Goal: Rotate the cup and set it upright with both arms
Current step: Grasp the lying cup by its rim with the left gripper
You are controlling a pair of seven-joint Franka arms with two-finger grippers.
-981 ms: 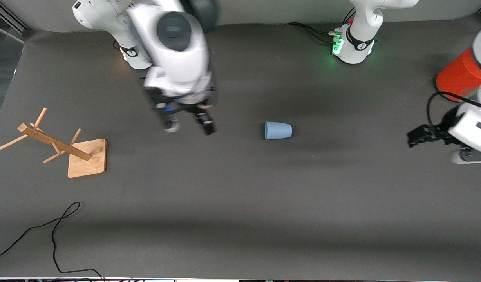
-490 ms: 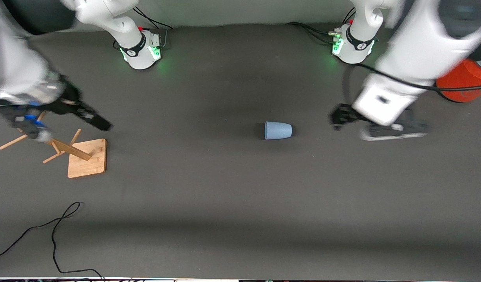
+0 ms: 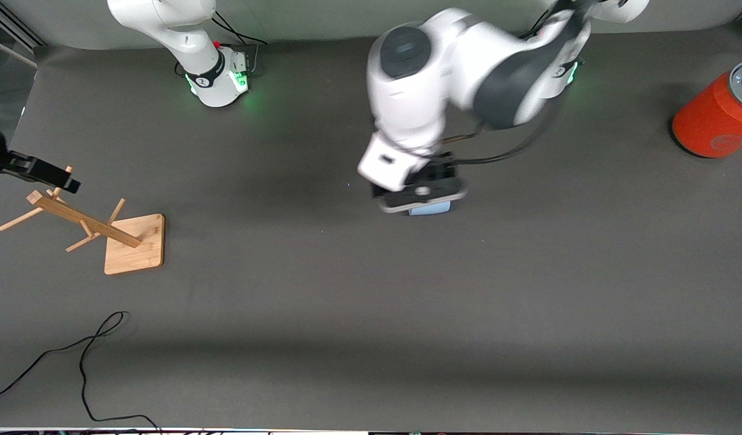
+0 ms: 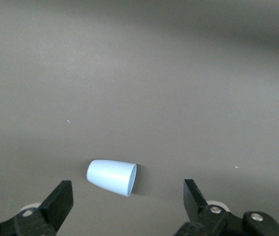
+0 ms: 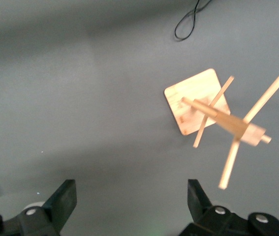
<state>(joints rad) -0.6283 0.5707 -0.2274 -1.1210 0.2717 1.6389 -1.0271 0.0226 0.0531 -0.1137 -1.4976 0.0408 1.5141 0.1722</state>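
Observation:
The light-blue cup (image 4: 112,177) lies on its side on the dark table, its mouth toward the right arm's end. In the front view only a sliver of the cup (image 3: 430,209) shows under the left arm's hand. My left gripper (image 4: 128,199) hangs over the cup, open wide, with the cup's rim between the two fingers and below them, untouched. My right gripper (image 5: 132,199) is open and holds nothing, up over the wooden rack; one of its fingers (image 3: 51,175) shows at the front view's edge.
A wooden peg rack (image 3: 81,226) on a square base stands at the right arm's end. An orange-red cylinder (image 3: 712,118) with a grey top lies at the left arm's end. A black cable (image 3: 87,356) trails along the table edge nearest the front camera.
The left arm swung from the orange cylinder's end to over the cup. The right arm swept from mid-table out over the wooden rack. The cup stayed put.

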